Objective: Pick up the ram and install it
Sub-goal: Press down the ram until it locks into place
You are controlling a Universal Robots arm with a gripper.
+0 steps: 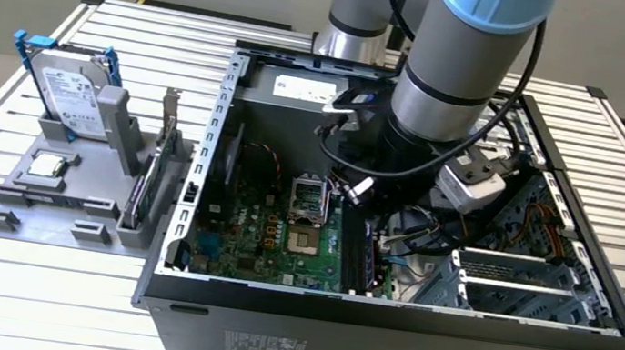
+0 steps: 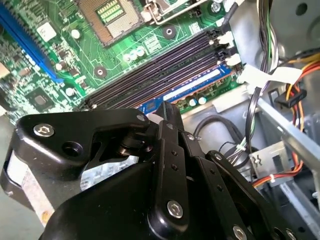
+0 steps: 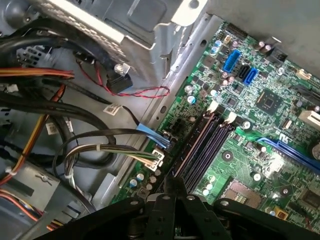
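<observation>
Black gripper (image 2: 167,112) parts sit closest in the second wrist view, low inside the open computer case (image 1: 390,319). I cannot tell how far the gripper is open, or if it has hold of anything.

Just past its tip lie the long dark memory slots (image 2: 165,65) on the green motherboard (image 2: 60,65). The slot nearest the board's edge shows a thin strip with a blue and pale shine. It may be the ram (image 2: 192,86), resting in or just above that slot, but I am not sure.

White clips (image 2: 227,37) stand at the far end of the slots. Beyond the slots is the square processor socket (image 2: 112,15). A bunch of wires (image 2: 260,100) hangs beside the board's edge.

To do this step well, I think the ram should stay flat and straight along its slot, with both ends going down together. The push should be gentle and even. The wires look near enough to get caught, so they should be kept out.

In the exterior view, the hard drive (image 1: 69,95) stands in its grey holder (image 1: 38,210), well apart from the case.
</observation>
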